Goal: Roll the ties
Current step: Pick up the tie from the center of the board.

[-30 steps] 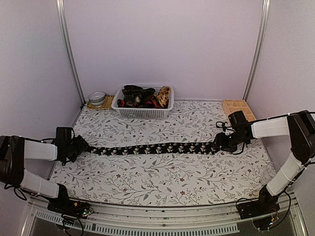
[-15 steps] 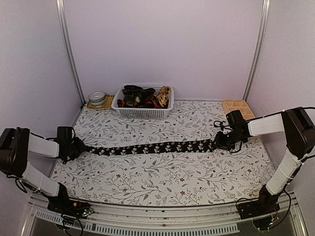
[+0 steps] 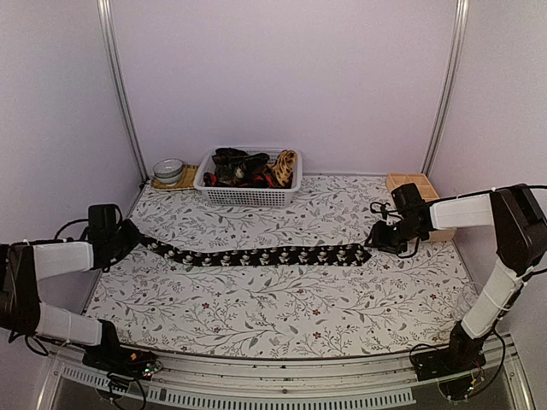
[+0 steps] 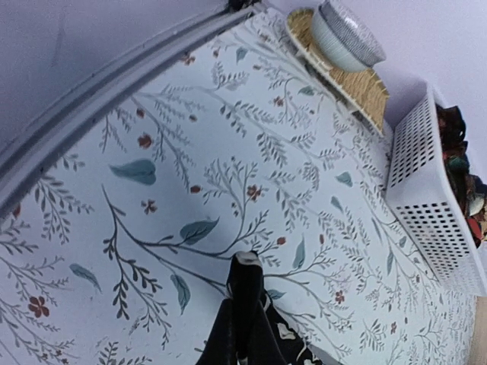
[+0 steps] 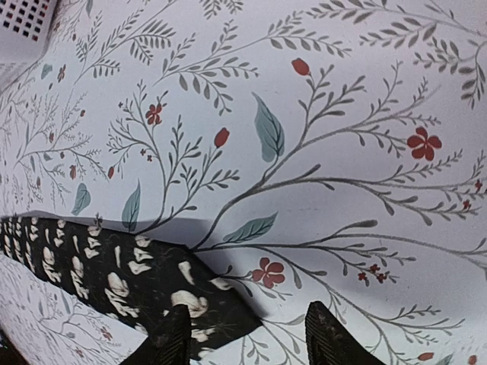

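Since a second ago the left pincer (image 3: 128,234) has clenched on the narrow end of the black tie (image 3: 265,255) and lifted it toward the left edge of the overhead view, dragging the cloth a little leftward. From there the tie slopes down to the bench (image 3: 282,316) and runs flat across mid-frame. Its wide tip lies between the parted fingers of the right pincer (image 5: 247,344), which grasps nothing. Behind, at upper centre, a white basket (image 3: 248,196) holds more ties (image 3: 244,165).
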